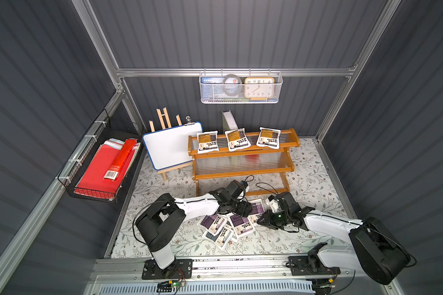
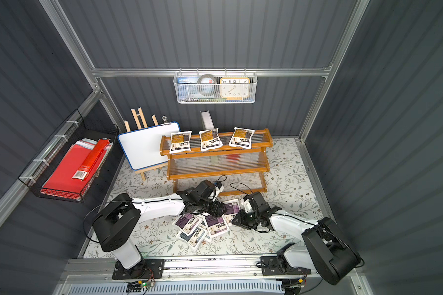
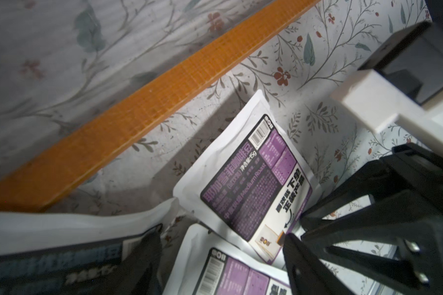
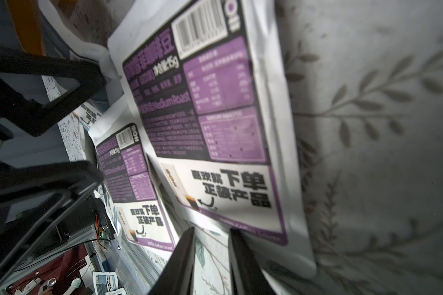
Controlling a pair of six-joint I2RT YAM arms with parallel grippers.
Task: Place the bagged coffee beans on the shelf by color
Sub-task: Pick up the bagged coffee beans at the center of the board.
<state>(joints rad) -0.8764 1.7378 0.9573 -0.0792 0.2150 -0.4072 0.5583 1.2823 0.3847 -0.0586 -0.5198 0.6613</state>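
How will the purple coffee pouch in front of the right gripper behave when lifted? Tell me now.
The purple pouch probably flops: its flat white border looks thin and creased. It likely weighs little, being small and flat. Its smooth printed face may slip, and it overlaps another purple pouch, which could drag along.

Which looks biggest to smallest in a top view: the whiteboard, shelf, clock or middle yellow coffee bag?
1. shelf
2. whiteboard
3. clock and middle yellow coffee bag look nearly alike; the clock hangs higher on the wall, maybe nearer the camera, so no ranking.
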